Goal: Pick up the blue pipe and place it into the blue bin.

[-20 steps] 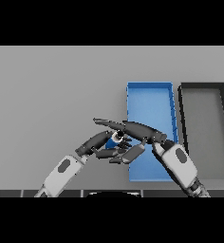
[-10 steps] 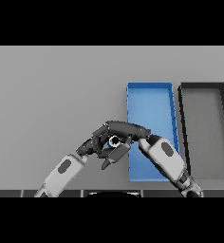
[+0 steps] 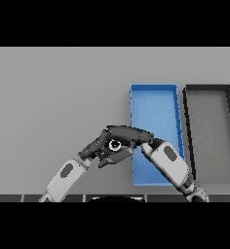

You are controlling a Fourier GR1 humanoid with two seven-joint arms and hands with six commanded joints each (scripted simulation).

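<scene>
While both overlap, the right robot hand [image 3: 124,135] covers the left robot hand [image 3: 100,148].

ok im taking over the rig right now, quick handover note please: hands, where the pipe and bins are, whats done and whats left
Left hand: beside the right hand just left of the blue bin; fingers hard to read.
Right hand: reaches left across the bin's left edge, fingers curled over something at the point where the hands meet.
Blue pipe: white-rimmed open end visible between the hands, but I cannot confirm a grasp by the right hand.
Blue bin: right of centre, nothing visible inside. Black bin stands to its right.
Done: pipe picked up by the left hand and brought to the right hand for the handover.
Left: confirm the right hand's grip, carry right, release the pipe into the blue bin.
</scene>
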